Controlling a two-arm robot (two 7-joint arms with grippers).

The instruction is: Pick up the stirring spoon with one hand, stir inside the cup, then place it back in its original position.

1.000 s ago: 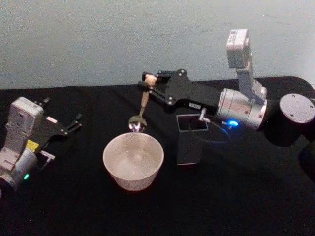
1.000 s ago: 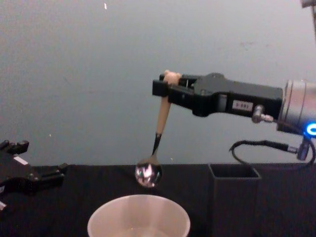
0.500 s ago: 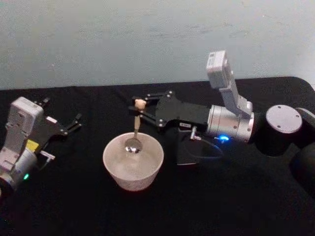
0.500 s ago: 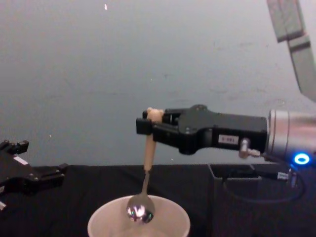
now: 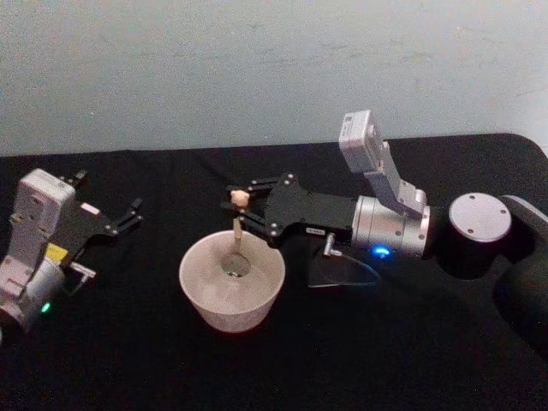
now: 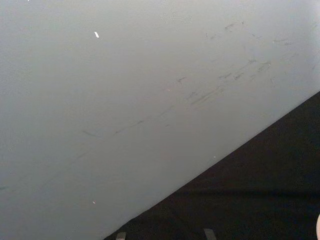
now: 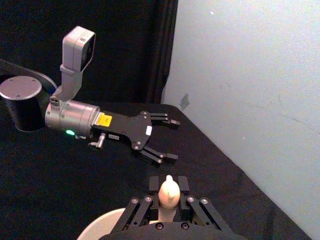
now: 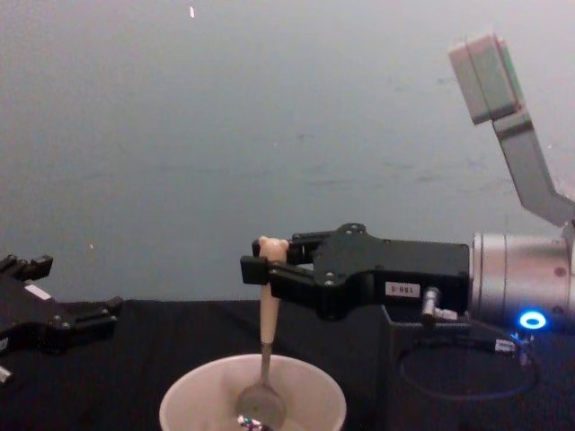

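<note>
Head view puts the cream cup nearest, standing upright on the black table. Just beyond it and to its right, the dark grey holder is mostly hidden behind the right arm's black body and its looped cable, so only its lower part shows. Far off to the left, the left pincer rests low over the table with its fingers spread apart, well clear of the cup. A pale wall closes the scene behind the table.

Compared with half a second ago, the stirring spoon sits lower: its shiny bowl was level with the rim then, and it is now down inside the cup, near the bottom. The right arm has dropped with it and covers more of the holder.

The right pincer hangs over the cup's far edge, clamped on the beige handle just under the bear head, with the spoon hanging nearly upright.
</note>
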